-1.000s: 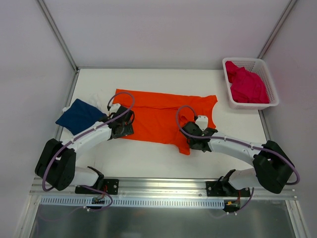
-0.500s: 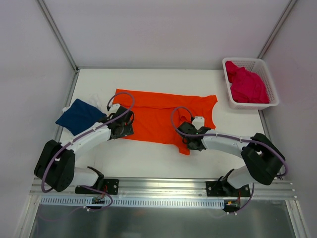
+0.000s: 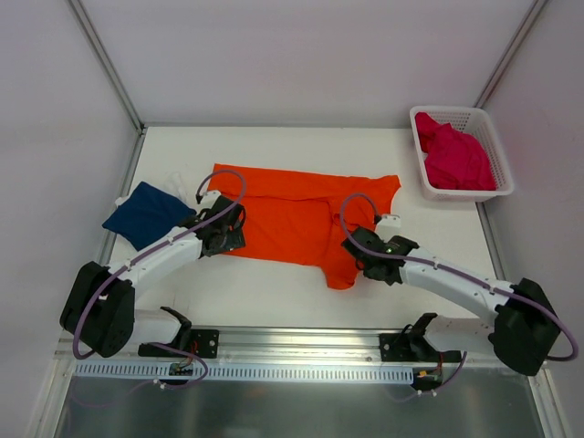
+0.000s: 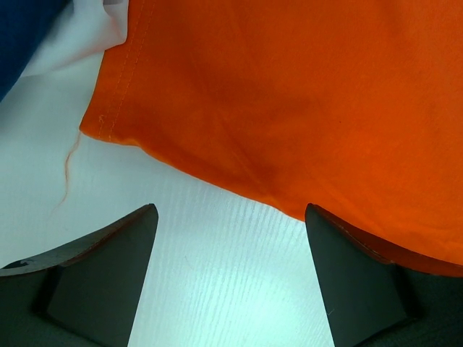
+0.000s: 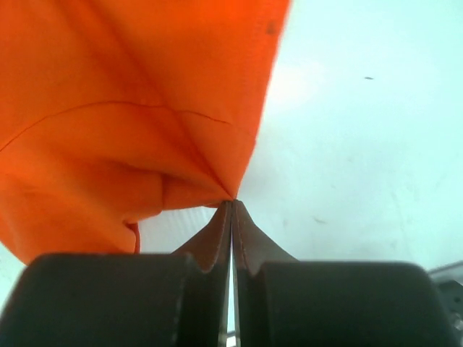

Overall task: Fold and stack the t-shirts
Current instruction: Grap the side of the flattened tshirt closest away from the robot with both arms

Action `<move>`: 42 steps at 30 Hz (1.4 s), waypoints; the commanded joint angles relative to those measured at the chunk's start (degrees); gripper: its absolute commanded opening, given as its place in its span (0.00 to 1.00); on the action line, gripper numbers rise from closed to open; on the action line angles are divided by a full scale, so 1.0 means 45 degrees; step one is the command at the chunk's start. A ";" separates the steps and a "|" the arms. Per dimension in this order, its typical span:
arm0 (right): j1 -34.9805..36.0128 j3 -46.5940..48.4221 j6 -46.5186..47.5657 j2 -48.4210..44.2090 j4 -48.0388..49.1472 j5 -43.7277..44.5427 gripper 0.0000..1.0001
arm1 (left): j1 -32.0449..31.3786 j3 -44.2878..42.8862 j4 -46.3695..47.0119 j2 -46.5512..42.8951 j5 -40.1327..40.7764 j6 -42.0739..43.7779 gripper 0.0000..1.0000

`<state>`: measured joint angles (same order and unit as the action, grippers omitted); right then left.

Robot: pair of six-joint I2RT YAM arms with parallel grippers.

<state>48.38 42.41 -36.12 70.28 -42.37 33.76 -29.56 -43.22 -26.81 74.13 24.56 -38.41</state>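
The orange t-shirt (image 3: 292, 214) lies spread across the middle of the table. My right gripper (image 3: 358, 260) is shut on its near right edge, and the cloth (image 5: 130, 108) bunches into wrinkles at the closed tips (image 5: 231, 202). My left gripper (image 3: 224, 239) stands open at the shirt's near left corner. Its fingers (image 4: 230, 211) straddle bare table just short of the hem (image 4: 217, 108), touching nothing. The navy t-shirt (image 3: 146, 212) lies folded at the left. The magenta t-shirt (image 3: 453, 157) is heaped in the basket.
The white mesh basket (image 3: 505, 187) stands at the back right corner. A bit of white material (image 4: 72, 43) shows between the navy shirt (image 4: 22, 29) and the orange hem. Metal frame rails run along the table's sides and near edge.
My right gripper has closed on the orange shirt's edge and shifted right, pulling that flap with it. The left arm has stayed put.
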 commanded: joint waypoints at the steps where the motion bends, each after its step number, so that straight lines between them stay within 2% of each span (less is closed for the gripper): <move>1: 0.0089 0.0028 -0.0995 -0.0987 -0.2827 0.1188 0.01 | 0.0026 0.0035 0.0020 -0.0067 0.0149 0.0177 0.84; 9: 0.0011 0.0554 -0.1836 -0.1127 -0.5192 0.2282 0.09 | 0.0046 0.0093 0.0020 -0.0183 0.0031 0.0255 0.85; 13: 0.0030 0.0789 -0.2071 -0.0872 -0.5350 0.2576 0.61 | 0.0046 0.0191 0.0020 -0.0398 -0.0008 0.0372 0.85; 15: 0.0050 0.0887 -0.2033 -0.0930 -0.5098 0.2460 0.68 | 0.0026 0.0210 0.0000 -0.0399 -0.0047 0.0411 0.84; 21: 0.0459 0.0595 -0.1564 -0.1711 -0.4121 0.1289 0.71 | 0.0046 0.0210 0.0000 -0.0067 -0.0281 0.0353 0.84; 29: 0.0987 -0.1611 -0.1914 -0.2883 -0.1796 -0.0919 0.67 | 0.0046 0.0132 0.0020 0.0363 -0.0574 0.0353 0.83; 35: 0.1553 -0.1847 -0.2559 -0.2318 -0.1776 -0.1017 0.65 | 0.0026 0.0132 0.0020 0.0246 -0.0555 0.0411 0.83; 42: 0.1807 -0.1420 -0.2052 -0.0972 0.0235 -0.1564 0.65 | 0.0026 0.0191 0.0020 0.0382 -0.0457 0.0411 0.84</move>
<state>55.75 34.02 -45.41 63.42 -45.82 28.45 -29.56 -42.83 -26.59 75.77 22.55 -37.01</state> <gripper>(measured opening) 0.652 0.835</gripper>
